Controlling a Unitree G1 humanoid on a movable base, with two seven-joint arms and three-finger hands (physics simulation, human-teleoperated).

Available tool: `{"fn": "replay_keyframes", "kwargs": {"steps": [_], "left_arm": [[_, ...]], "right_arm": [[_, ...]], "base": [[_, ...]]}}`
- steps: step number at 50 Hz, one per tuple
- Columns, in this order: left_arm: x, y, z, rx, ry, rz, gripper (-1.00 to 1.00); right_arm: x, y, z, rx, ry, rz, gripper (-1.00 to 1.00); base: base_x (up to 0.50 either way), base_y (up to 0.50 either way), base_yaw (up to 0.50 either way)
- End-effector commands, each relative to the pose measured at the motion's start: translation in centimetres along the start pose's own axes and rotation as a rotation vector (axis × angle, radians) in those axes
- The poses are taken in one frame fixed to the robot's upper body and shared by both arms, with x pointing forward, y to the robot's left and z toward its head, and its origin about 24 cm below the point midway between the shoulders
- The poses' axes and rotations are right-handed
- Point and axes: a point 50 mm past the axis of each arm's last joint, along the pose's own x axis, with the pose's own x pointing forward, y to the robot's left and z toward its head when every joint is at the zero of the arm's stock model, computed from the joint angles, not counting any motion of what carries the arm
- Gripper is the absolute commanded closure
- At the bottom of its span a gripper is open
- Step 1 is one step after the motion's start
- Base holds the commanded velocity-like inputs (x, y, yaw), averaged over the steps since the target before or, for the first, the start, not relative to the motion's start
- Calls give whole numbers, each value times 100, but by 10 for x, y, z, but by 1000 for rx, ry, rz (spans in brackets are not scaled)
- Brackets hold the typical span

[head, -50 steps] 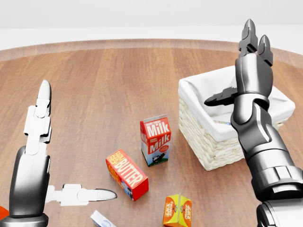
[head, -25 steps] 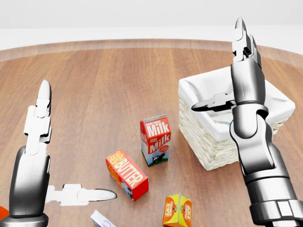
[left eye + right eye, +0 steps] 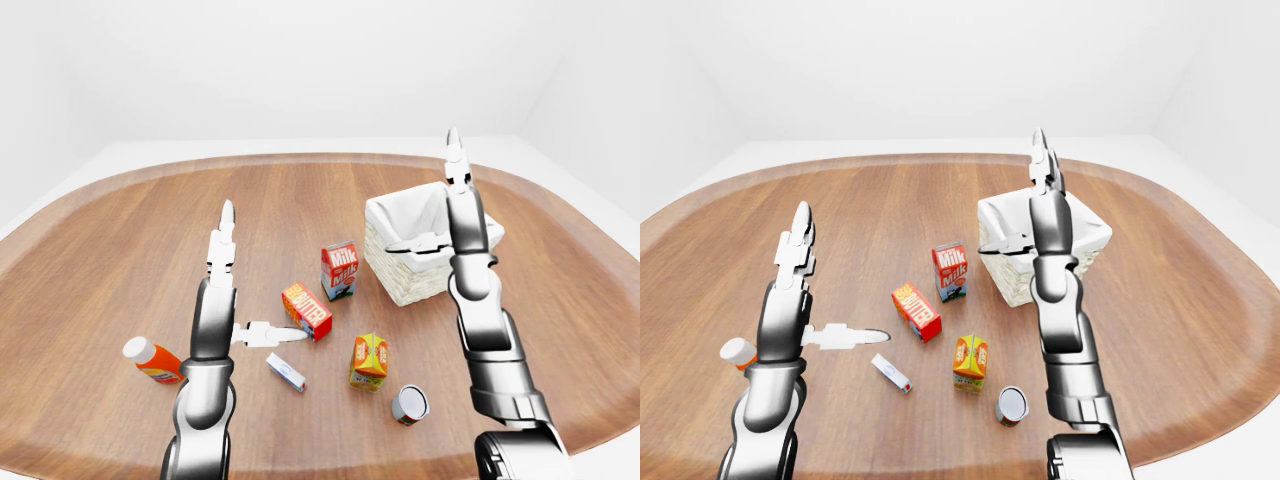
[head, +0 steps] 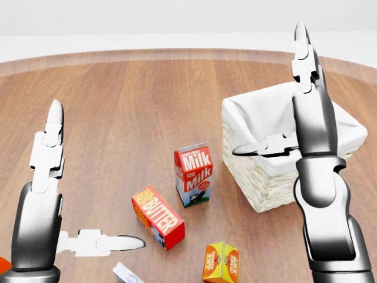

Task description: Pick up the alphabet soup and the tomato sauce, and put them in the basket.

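**Chrome hand straightens over the basket; nothing held**

Steel-grey, the right hand [image 4: 312, 118] has turned at the wrist in the last second. Its two long fingers, which were bunched and slightly curled, now stand straight up and close together. Its thumb has dropped lower and juts out towards nine o'clock across the white lining of the basket [image 4: 259, 191]. Nothing sits between the fingers, so I judge this to be a release or a reset above the basket rather than a carry. Whether a can already lies inside the basket I cannot tell, because the thumb and arm cover that spot.

The left hand [image 4: 41, 203] has not shifted. Its fingers point to twelve o'clock, its thumb is spread to three o'clock, and it holds nothing. The milk carton [image 4: 193, 175], the butter box [image 4: 157, 217] and the juice carton [image 4: 221, 263] lie where they were.

One can [image 3: 409, 404] is visible, at about five o'clock on the table in the left-eye view. It is well apart from the basket, which sits at two o'clock. The can seems to stand on end, with its grey lid up and its long axis vertical. Its label is too small to tell soup from sauce. At least this one still needs fetching.
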Motion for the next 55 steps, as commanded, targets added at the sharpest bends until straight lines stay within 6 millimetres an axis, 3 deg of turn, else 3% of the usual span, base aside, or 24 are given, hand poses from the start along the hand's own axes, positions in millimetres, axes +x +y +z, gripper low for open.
{"fn": "replay_keyframes", "kwargs": {"steps": [1,16,55], "left_arm": [[0,1,0,5,0,3,-100],[0,1,0,5,0,2,-100],[-1,0,1,9,-2,0,-100]], "right_arm": [[-15,-5,4,25,-13,-6,-100],[-36,0,-13,22,66,0,-100],[-84,0,3,116,77,35,-100]], "base": [[0,0,0],[0,0,0],[0,0,0]]}}
